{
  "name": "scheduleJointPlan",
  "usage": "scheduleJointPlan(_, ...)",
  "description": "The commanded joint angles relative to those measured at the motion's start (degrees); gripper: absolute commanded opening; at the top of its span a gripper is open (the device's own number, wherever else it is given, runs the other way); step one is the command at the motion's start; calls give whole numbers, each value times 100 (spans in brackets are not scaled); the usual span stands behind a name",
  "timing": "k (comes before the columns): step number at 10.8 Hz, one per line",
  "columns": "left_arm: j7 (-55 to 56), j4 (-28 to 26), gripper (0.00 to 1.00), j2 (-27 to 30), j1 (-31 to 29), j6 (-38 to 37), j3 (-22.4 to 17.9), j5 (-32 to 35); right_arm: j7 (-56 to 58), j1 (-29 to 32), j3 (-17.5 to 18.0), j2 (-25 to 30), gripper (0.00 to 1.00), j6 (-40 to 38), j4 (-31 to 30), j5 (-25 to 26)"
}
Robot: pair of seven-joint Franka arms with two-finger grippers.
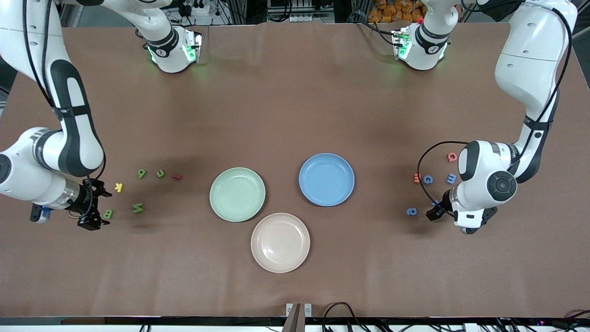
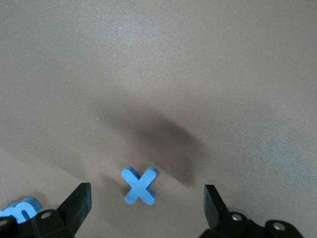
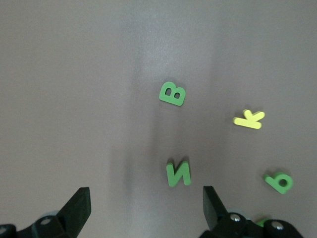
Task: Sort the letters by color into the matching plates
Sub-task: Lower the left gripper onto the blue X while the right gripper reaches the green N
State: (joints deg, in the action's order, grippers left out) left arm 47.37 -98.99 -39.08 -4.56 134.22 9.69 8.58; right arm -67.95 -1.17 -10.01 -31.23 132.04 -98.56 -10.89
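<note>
- L gripper (image 2: pixel 146 201) fingers apart, empty, low over blue X (image 2: pixel 139 185); blue plate (image 1: pixel 326 179) well apart.
- R gripper (image 1: pixel 92 208) fingers apart, empty, beside green B (image 1: pixel 108 213); green plate (image 1: pixel 237 194) empty.
- Risk: off-centre closing could flick the small X or B away.

Three empty plates sit mid-table in a triangle: the pale green plate (image 1: pixel 237 194) at 9 o'clock, the blue plate (image 1: pixel 326 179) at 2 o'clock, the beige-pink plate (image 1: pixel 280 242) at 6 o'clock, nearest the front camera. Toward the right arm's end lie flat a green B (image 1: pixel 108 213), green N (image 1: pixel 138 208), yellow K (image 1: pixel 119 187), green 6 (image 1: pixel 142 173), another green letter (image 1: pixel 160 173) and a red one (image 1: pixel 176 176). Toward the left arm's end lie a pink letter (image 1: pixel 452 157), an orange one (image 1: pixel 417 178), and blue letters (image 1: pixel 428 180), including a blue X (image 2: pixel 139 185).
</note>
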Motion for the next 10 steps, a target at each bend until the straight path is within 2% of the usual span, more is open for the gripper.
scheduleJointPlan(1,185,12,100,-47,-141,330,7,162,-709,-339,-159,-426,100,566,4,-89)
scheduleJointPlan(7,229,-305,100,-29,-160,579,16,91,-817,-366,-159,-761,100,972,-31,-230)
scheduleJointPlan(10,325,-463,100,24,-142,579,16,91,-773,-384,-150,-727,100,1331,-416,-221)
